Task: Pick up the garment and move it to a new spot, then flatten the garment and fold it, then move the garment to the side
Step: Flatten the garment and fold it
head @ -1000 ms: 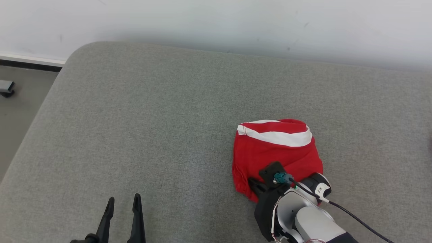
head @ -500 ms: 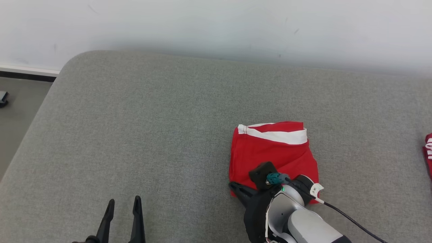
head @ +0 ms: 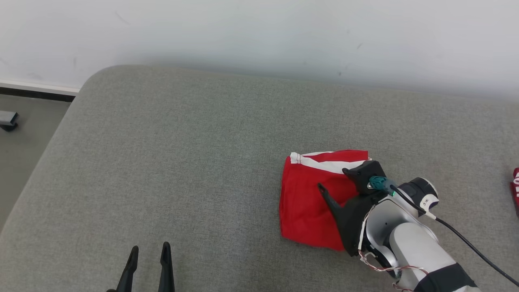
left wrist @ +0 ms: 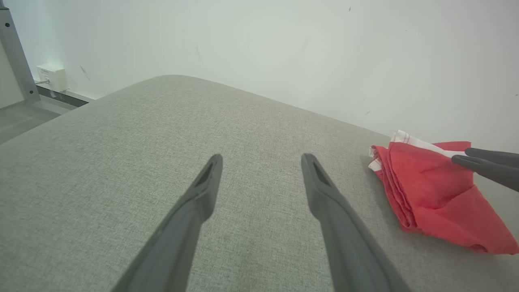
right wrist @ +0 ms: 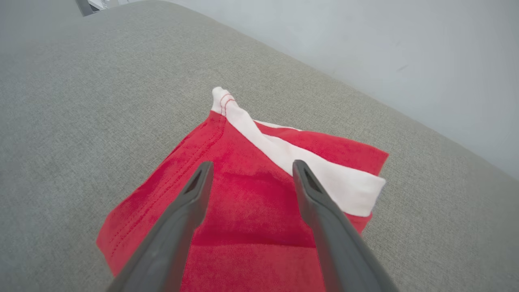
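The garment [head: 306, 207], red with a white band along its far edge, lies folded on the grey cushion [head: 182, 162], right of centre. My right gripper [head: 330, 180] hangs over its far half, open, with nothing between its fingers. In the right wrist view the gripper [right wrist: 251, 164] points at the white band, with the red cloth [right wrist: 247, 211] beneath it. My left gripper [head: 149, 246] is open at the near edge, well left of the garment. The left wrist view has that gripper [left wrist: 262, 156] over bare cushion, the garment [left wrist: 429, 190] at the right and the right gripper's fingers [left wrist: 486, 162] at its top.
A second red and white cloth [head: 515, 190] peeks in at the right edge of the cushion. A white wall [head: 259, 32] stands right behind the cushion. The floor [head: 20, 154] drops away on the left, with a dark object [head: 8, 119] on it.
My right gripper was shut on the garment's near edge; it has opened, let go and moved up over the garment. The head camera has shifted a little. My left gripper has stayed put.
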Tool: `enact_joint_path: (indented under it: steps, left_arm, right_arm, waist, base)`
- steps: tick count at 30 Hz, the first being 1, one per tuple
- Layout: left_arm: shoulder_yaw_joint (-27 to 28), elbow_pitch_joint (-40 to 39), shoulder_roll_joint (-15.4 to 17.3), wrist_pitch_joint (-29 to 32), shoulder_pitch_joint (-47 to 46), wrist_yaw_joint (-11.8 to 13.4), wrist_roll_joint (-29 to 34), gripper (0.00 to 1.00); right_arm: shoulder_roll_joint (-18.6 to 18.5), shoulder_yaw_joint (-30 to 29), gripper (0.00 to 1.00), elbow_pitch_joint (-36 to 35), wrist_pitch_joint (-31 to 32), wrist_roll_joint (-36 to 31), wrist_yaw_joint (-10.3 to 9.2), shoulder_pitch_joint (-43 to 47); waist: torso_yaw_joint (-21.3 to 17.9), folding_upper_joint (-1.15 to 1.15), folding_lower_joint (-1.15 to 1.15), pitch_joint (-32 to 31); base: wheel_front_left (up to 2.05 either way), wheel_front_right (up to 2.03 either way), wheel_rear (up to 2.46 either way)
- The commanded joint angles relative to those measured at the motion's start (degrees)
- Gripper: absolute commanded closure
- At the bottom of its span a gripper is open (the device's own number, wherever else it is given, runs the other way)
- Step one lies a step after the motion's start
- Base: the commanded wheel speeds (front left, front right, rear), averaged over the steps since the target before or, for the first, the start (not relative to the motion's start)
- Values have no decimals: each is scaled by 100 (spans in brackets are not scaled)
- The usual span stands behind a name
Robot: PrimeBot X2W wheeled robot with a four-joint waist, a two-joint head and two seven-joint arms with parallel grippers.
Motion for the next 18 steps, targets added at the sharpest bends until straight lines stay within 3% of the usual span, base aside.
enact_joint_path:
  steps: [1, 14, 15, 16, 18]
  left_arm:
    - [-4, -23, -4, -16, 18, -26, 33, 0]
    - [-107, -34, -4, -16, -157, 6, -57, 0]
    - [-106, -33, -4, -16, -160, 8, -63, 0]
    - [-104, -31, -5, -16, -167, 10, -68, 0]
    - [-96, -31, -4, -16, -170, 10, -71, 0]
  right_arm:
    - [-31, -15, 0, 44, 7, -121, 4, -65]
    - [29, 32, 2, 908, 15, -426, 3, -798]
    - [21, 72, 7, 959, 33, -403, 4, -830]
    - [12, 98, 19, 1011, 33, -382, 3, -875]
    - [-2, 148, 51, 1102, 26, -361, 3, -944]
  waist:
    - [18, 0, 0, 20]
    - [317, 0, 0, 302]
    - [334, 0, 0, 314]
    - [348, 0, 0, 329]
    - [367, 0, 0, 348]
  base:
    - [0, 0, 0]
    - [0, 0, 0]
    - [0, 0, 0]
    - [0, 0, 0]
    - [0, 0, 0]
